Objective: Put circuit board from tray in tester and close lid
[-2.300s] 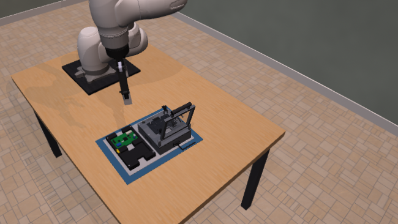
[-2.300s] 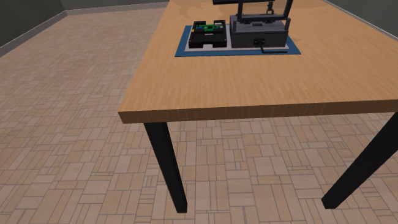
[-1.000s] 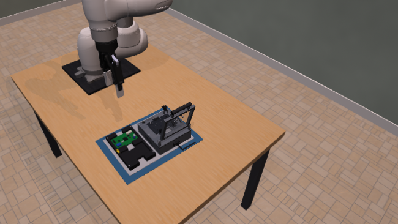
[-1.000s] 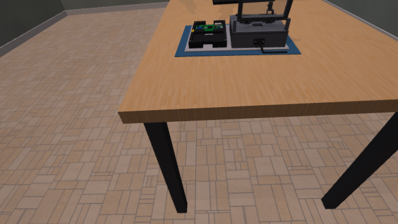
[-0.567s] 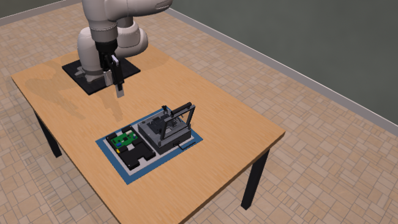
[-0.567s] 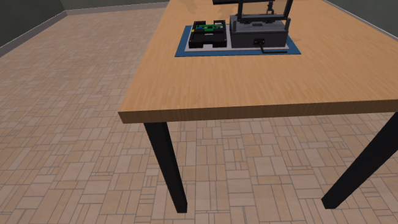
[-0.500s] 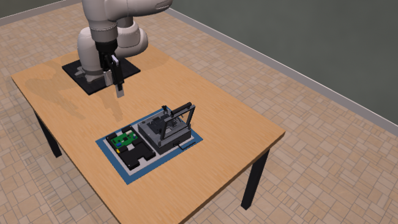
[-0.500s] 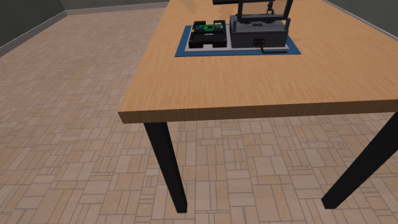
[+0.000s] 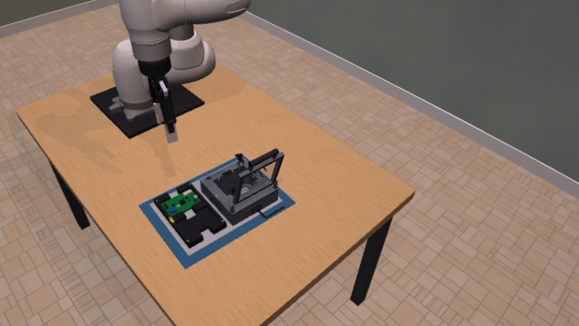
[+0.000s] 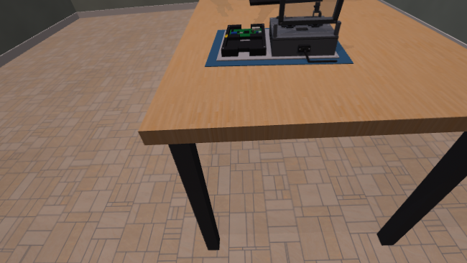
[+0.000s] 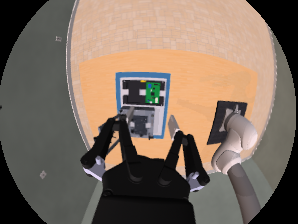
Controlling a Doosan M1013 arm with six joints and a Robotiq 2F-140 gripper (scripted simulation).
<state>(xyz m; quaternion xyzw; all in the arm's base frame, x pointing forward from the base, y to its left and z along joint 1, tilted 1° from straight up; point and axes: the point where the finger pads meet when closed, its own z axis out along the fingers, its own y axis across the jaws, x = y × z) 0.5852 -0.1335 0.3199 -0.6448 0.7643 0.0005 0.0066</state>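
Observation:
The green circuit board lies face up in the black tray's pocket that is nearer the arm's base; the other pocket is empty. The grey tester stands right of the tray. Its lid frame stands upright and open, with the handle on top. My gripper hangs high above the table between the arm's base and the tray. Its fingers are partly open with nothing between them.
Tray and tester sit on a white plate on a blue mat near the table's middle. A black cable lies at the tester's front. The arm's black base plate is at the far end of the table.

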